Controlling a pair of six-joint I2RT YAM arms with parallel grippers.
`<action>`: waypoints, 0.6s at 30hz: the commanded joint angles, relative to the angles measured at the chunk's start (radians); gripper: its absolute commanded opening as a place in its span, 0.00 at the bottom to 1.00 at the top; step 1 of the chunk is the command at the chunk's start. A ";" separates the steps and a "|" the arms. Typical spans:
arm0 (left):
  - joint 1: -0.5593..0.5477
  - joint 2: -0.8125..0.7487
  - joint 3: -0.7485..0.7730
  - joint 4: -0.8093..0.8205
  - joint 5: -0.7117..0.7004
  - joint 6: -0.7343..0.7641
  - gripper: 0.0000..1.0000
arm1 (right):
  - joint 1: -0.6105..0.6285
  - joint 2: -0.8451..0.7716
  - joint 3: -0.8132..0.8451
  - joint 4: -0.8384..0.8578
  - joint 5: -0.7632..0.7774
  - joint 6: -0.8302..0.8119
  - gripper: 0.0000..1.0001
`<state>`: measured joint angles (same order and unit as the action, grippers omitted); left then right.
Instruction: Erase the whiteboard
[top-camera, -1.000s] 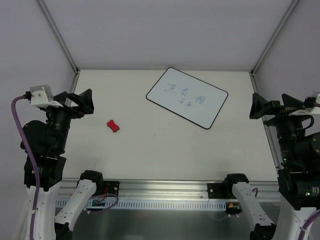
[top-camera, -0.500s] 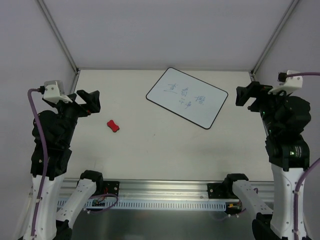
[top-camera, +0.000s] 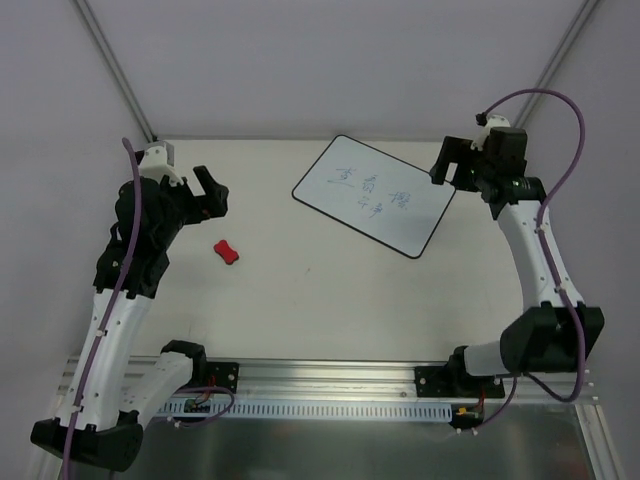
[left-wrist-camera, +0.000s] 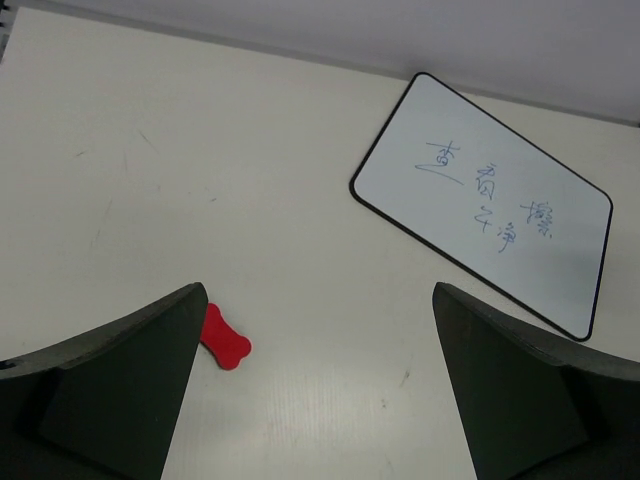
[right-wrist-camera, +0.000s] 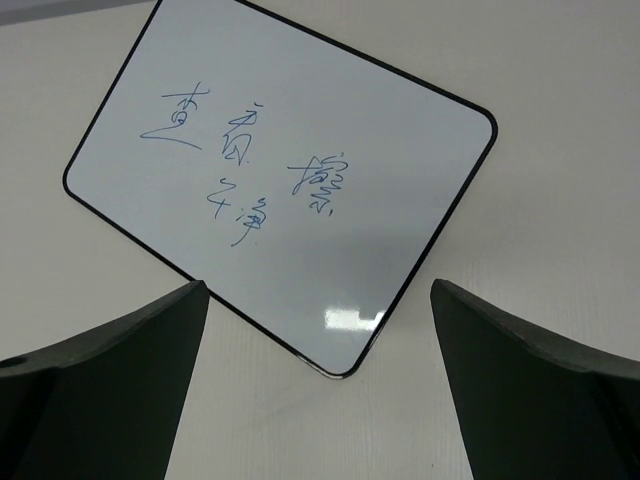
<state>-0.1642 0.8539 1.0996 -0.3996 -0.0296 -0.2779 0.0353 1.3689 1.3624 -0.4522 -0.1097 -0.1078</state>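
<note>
On cream table (top-camera: 300, 300): whiteboard (top-camera: 375, 195) w/ blue writing (top-camera: 371, 186); grey walls (top-camera: 300, 60) behind.

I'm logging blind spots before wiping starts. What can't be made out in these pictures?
- Handwriting on the whiteboard: too small to read in the top view.
- Red eraser: one end hidden behind a finger of the left hand in the left wrist view; outside the right wrist view.
- Whiteboard's far corner: cut off by the top edge of the right wrist view.
</note>
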 joint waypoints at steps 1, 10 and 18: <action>-0.006 0.033 0.025 0.030 0.016 -0.009 0.99 | -0.021 0.113 0.098 0.113 -0.085 0.003 0.99; -0.006 0.140 0.046 0.030 0.000 0.002 0.99 | -0.031 0.516 0.256 0.283 -0.214 0.025 0.99; -0.006 0.188 0.048 0.031 -0.012 0.022 0.99 | -0.067 0.722 0.345 0.414 -0.171 0.068 0.99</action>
<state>-0.1642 1.0332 1.1084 -0.4007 -0.0299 -0.2733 -0.0208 2.0647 1.6329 -0.1417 -0.2928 -0.0666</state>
